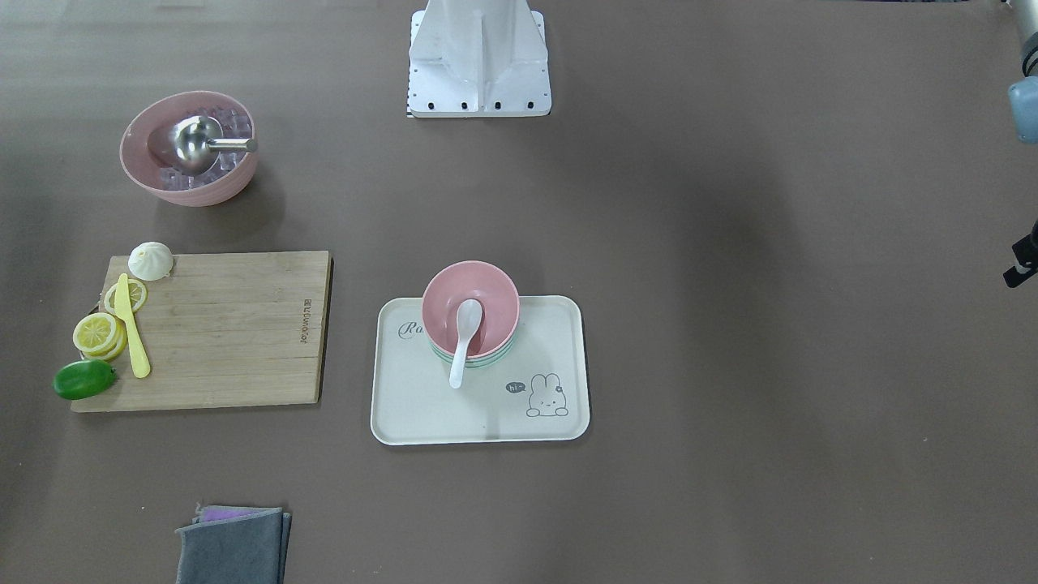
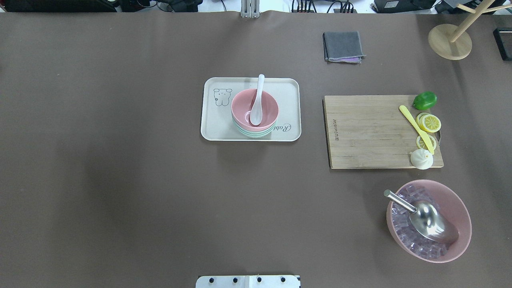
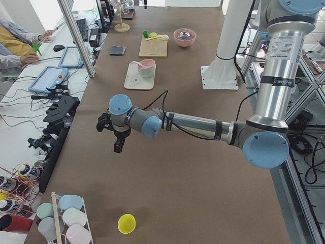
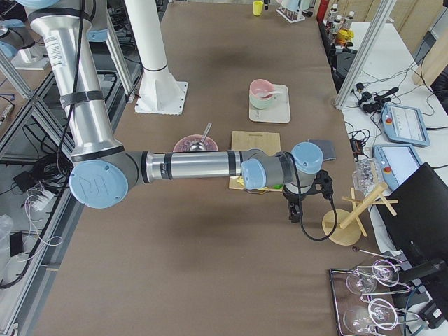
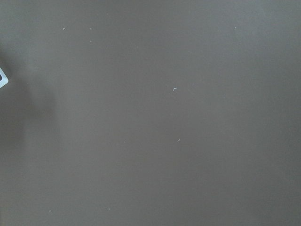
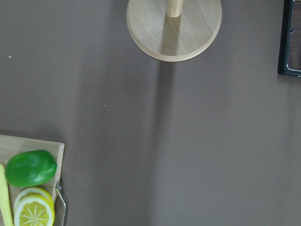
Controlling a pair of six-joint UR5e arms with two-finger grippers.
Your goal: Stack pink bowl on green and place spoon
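The pink bowl point(image 1: 486, 302) sits stacked inside the green bowl point(image 1: 485, 362) on the cream rabbit tray point(image 1: 438, 405) at mid table. The white spoon point(image 1: 464, 341) lies in the pink bowl with its handle over the rim. The overhead view shows the same stack point(image 2: 245, 105), spoon point(image 2: 258, 100) and tray point(image 2: 216, 128). My left gripper point(image 3: 118, 146) hangs over bare table far from the tray; only its edge shows in the front view point(image 1: 1020, 264), and I cannot tell whether it is open or shut. My right gripper point(image 4: 294, 212) hangs past the cutting board near the wooden stand; I cannot tell its state.
A wooden cutting board point(image 2: 372, 132) holds lemon slices point(image 2: 429, 122), a yellow knife point(image 2: 416, 129), a lime point(image 2: 425, 100) and a white bun point(image 2: 421, 159). A large pink bowl point(image 2: 460, 212) holds ice cubes and a metal scoop point(image 2: 428, 218). A grey cloth point(image 2: 343, 46) and a wooden stand point(image 2: 449, 41) are at the far side.
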